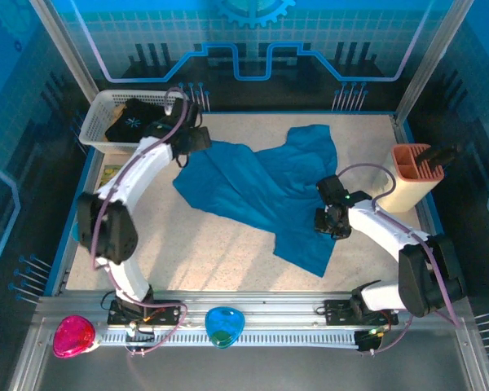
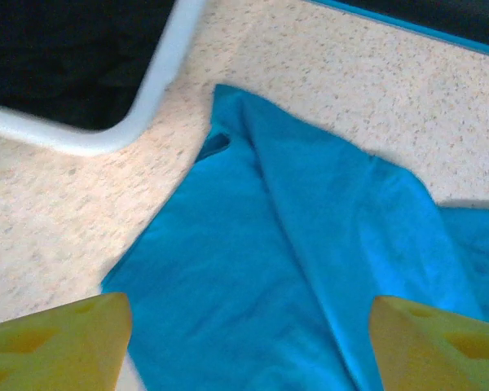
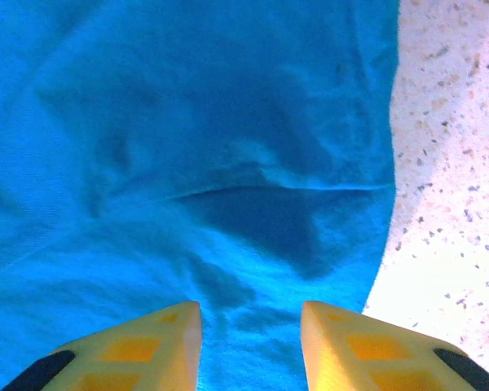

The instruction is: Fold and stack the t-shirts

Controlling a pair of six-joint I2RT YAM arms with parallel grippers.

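Observation:
A teal-blue t-shirt (image 1: 261, 191) lies crumpled and spread across the middle of the table. My left gripper (image 1: 194, 140) hangs open over its far-left corner, next to the basket. In the left wrist view the yellow fingers (image 2: 57, 338) stand wide apart above the teal cloth (image 2: 293, 269), holding nothing. My right gripper (image 1: 326, 220) sits at the shirt's right edge. Its jaws (image 3: 251, 330) stand apart, with teal cloth (image 3: 187, 163) lying under the gap. A black t-shirt (image 1: 134, 122) with a pale starburst print lies in the white basket (image 1: 96, 122).
The basket's white rim (image 2: 159, 73) lies close to the left gripper, with dark cloth (image 2: 65, 49) inside. A tan and orange holder (image 1: 411, 175) stands at the right edge. A pink object (image 1: 73, 336) and a blue one (image 1: 222, 324) sit on the front rail.

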